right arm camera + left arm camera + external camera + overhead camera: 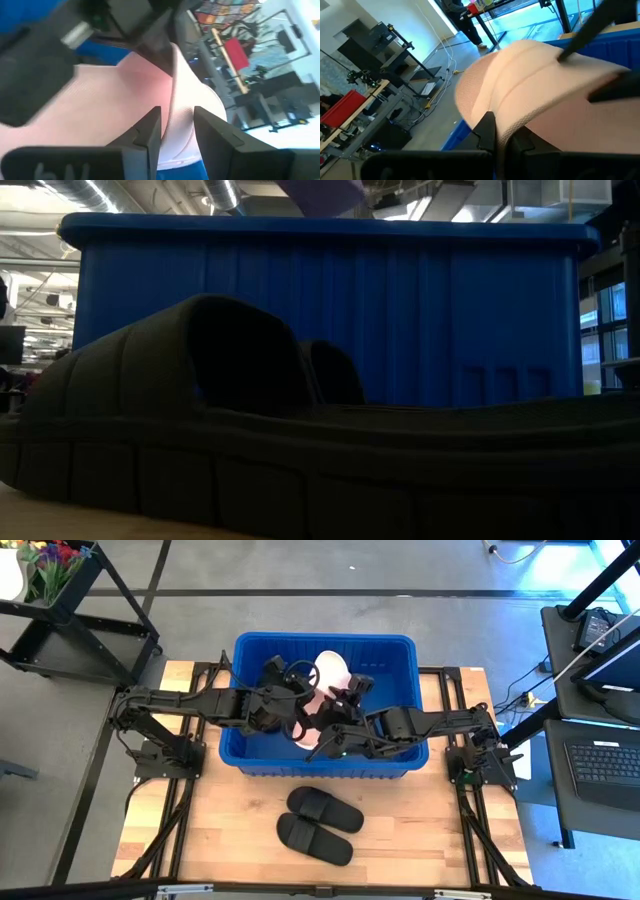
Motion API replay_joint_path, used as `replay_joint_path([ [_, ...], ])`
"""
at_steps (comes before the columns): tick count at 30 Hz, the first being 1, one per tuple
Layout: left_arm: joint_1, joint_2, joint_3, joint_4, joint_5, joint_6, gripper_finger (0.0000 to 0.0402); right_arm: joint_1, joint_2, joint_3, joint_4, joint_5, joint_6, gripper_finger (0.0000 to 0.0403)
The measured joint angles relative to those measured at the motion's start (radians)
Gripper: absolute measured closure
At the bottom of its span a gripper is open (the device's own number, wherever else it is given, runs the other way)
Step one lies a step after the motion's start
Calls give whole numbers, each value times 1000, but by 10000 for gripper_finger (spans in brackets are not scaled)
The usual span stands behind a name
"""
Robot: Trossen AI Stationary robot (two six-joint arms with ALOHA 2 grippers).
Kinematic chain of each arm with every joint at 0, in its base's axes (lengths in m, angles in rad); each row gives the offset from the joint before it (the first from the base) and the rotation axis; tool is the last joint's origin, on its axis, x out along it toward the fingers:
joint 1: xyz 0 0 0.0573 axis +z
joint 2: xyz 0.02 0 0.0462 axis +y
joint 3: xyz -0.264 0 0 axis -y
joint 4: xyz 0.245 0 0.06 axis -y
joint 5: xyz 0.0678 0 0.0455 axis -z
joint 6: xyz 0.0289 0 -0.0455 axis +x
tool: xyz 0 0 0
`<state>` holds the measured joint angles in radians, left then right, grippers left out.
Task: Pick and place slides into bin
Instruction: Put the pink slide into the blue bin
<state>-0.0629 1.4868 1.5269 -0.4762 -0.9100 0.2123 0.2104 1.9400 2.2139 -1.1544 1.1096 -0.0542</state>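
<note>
Both arms are over the bin (380, 655), meeting mid-tub. Left gripper (502, 137) fingers are pinched on the edge of a pale slide (540, 90); right gripper (175, 132) fingers clamp a pale slide's edge (182, 107) too. Pale slides (328, 675) sit inside the bin between the grippers. Black pair (320, 823) lies on the table (230, 830), near side of the bin, untouched.

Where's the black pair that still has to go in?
In the high view the black slides lie side by side on the wooden table, just in front of the blue bin, near the middle, clear of both arms.
</note>
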Motion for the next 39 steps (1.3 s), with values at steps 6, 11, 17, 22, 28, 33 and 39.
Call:
replay_joint_path([
  [6, -4, 0, 0, 0, 8, 0, 398, -2, 0, 0, -3, 18, -2, 287],
  [11, -4, 0, 0, -6, 23, 0, 399, -3, 0, 0, -4, 21, -4, 308],
  [17, -4, 0, 0, -11, 36, 0, 399, -3, 0, 0, -23, 22, -5, 351],
  [22, -5, 0, 0, -11, 37, 0, 392, -3, 0, 0, -27, 22, -7, 391],
  [28, -5, 0, 0, -11, 38, 0, 388, -3, 0, 0, -27, 22, -5, 392],
  [33, -6, 0, 0, -10, 20, -16, 382, -3, 0, 0, -27, 16, -4, 392],
  [39, -8, 0, 0, -11, 17, -32, 365, 2, 0, 0, -30, 16, -4, 392],
])
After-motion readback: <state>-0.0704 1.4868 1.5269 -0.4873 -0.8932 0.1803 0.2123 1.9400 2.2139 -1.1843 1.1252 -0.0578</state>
